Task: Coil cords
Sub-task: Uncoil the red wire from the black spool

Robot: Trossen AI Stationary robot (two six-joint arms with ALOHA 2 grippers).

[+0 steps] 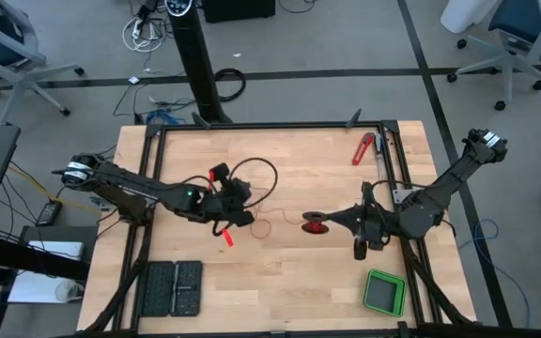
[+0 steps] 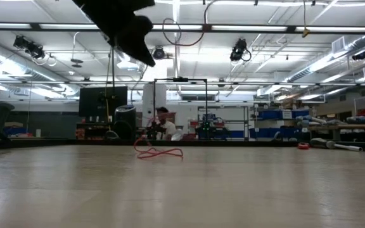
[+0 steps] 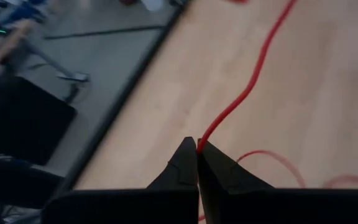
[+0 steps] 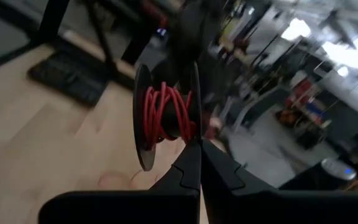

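Pale wood planks form the table [image 1: 289, 282], framed by dark rails along its edges, with bare board across the front middle and the far right. At the front left lie two black ribbed cases [image 1: 171, 287]; a green box [image 1: 384, 292] sits at the front right, and a red-handled tool [image 1: 363, 148] lies near the back rail.

The left hand [image 1: 244, 205] is left of centre, its dark pointed fingers [image 3: 182, 168] pressed together on the thin red wire [image 3: 244, 99], which runs away in a loose curve over the wood. The right hand [image 1: 346, 220] is right of centre, its fingers closed on the rim of a small black spool [image 4: 166, 115] wound with glossy red turns of the same wire. Between the hands, slack wire lies in small loops on the table.
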